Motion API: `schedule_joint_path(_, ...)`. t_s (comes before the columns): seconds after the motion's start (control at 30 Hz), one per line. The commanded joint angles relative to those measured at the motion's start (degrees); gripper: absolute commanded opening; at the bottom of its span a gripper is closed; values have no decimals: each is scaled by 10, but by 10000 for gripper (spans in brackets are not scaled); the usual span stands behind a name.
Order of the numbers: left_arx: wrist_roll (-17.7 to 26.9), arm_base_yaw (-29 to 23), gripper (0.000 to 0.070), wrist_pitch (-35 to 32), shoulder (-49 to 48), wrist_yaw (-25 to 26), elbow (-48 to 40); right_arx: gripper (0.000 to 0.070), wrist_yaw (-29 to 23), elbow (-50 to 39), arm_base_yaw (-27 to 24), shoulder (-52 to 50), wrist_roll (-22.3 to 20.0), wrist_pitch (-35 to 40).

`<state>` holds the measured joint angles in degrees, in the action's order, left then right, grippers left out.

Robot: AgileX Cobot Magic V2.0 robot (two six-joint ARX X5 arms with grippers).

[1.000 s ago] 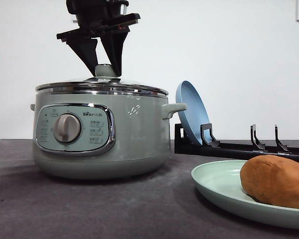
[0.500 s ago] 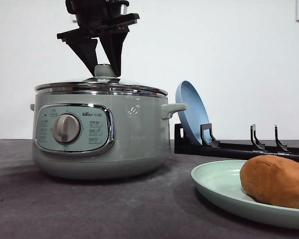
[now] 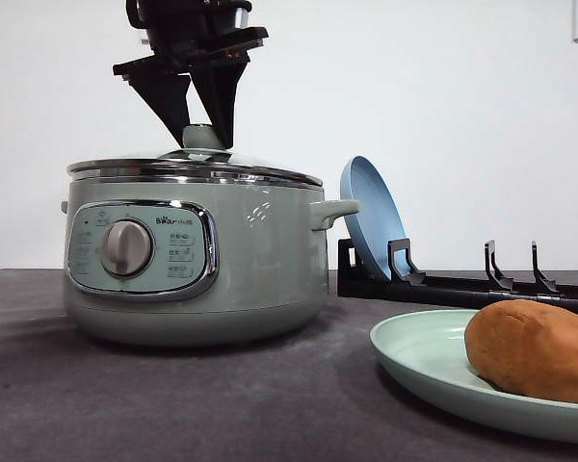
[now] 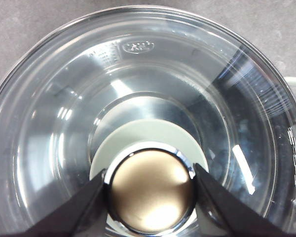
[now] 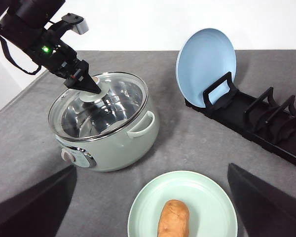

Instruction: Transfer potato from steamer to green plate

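The potato [image 3: 535, 348] [image 5: 173, 218], orange-brown and oval, lies on the pale green plate [image 3: 414, 361] [image 5: 207, 197] at the front right. The sage-green steamer [image 3: 260, 260] [image 5: 133, 143] stands at the left with its glass lid [image 4: 54, 123] on. My left gripper [image 3: 202, 133] [image 4: 151, 195] comes down from above, and its black fingers [image 4: 89, 207] press both sides of the lid's metal knob [image 4: 153, 190]. High above the green plate, my right gripper [image 5: 152, 170] stands open, its dark fingers [image 5: 34, 202] wide apart and nothing between them.
A blue plate [image 3: 371, 226] [image 5: 207, 64] stands upright in a black dish rack [image 3: 462, 284] [image 5: 256, 123] at the back right. The table [image 3: 173, 404] is dark grey, with bare surface between steamer and green plate.
The left gripper and the steamer under it have shifted very slightly to the left. The potato and green plate have not moved.
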<state>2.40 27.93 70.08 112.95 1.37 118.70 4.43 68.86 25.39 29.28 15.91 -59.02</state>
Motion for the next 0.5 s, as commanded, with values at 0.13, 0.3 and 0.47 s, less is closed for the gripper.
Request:
schedule_joint_path(0.13,35,-5,0,-20,29,52,4,619,0,10,2,2,-2,7)
schedule_joint_path(0.3,36,-11,0,-2,29,51,4,619,0,10,2,2,-3,7)
schedule_joint_path(0.47,30,-11,57,16,29,51,4,619,0,10,2,2,-3,7)
